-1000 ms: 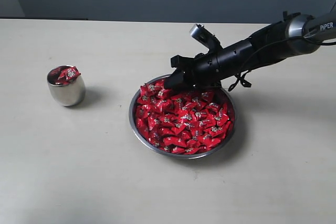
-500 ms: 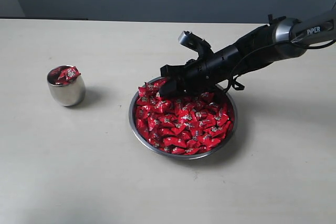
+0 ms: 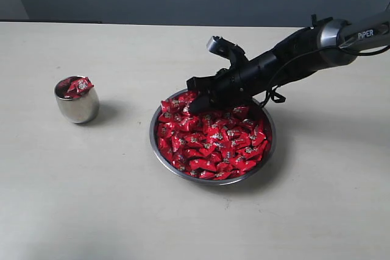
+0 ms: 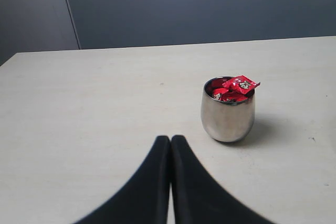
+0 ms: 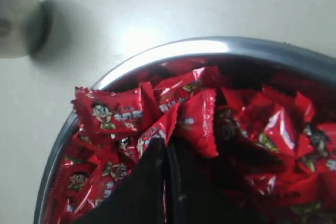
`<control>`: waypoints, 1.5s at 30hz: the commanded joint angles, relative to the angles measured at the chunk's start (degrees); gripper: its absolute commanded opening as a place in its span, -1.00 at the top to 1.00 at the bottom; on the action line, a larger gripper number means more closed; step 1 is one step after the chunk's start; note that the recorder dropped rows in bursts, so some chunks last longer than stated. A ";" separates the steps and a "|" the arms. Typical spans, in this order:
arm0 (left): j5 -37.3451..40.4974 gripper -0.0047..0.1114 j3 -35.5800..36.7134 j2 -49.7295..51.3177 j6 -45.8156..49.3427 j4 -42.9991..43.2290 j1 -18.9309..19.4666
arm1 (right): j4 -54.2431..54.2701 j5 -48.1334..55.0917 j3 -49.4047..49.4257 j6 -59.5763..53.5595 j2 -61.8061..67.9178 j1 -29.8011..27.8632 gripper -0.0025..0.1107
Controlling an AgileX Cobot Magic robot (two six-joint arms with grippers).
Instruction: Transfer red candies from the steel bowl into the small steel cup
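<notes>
1. Desk (image 3: 91,211): pale and flat; it carries every item.
2. Right arm (image 3: 286,62): enters at the right edge of the exterior view and slants down and leftward over the far rim of the steel bowl (image 3: 207,181).
3. Steel bowl: stands level, mouth up, right of centre on the desk, heaped with red candies (image 3: 210,141). The candies lie in all directions with no shared long axis.
4. Small steel cup (image 3: 77,106): upright, mouth up, well apart to the left of the bowl. It is filled to the rim, and one candy lies tilted across the rim, jutting past it.
5. Right gripper (image 3: 194,105): its tips are in the pile at the bowl's far left. The fingers (image 5: 152,182) are pressed together; whether a wrapper is pinched cannot be told.
6. Left gripper (image 4: 169,140): points toward the cup, apart from it. Its fingers (image 4: 149,182) are closed on nothing.
</notes>
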 commanded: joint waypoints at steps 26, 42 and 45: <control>-0.09 0.91 0.22 -0.26 -0.06 -0.13 0.03 | -42.69 -9.63 0.53 25.12 -17.92 0.02 0.97; -0.09 0.91 0.22 -0.26 -0.06 -0.13 0.03 | -27.14 -20.38 -4.08 8.63 -13.16 11.12 0.97; -0.09 0.91 0.22 -0.26 -0.06 -0.13 0.03 | -23.16 -18.19 -9.51 6.79 -9.29 11.65 0.97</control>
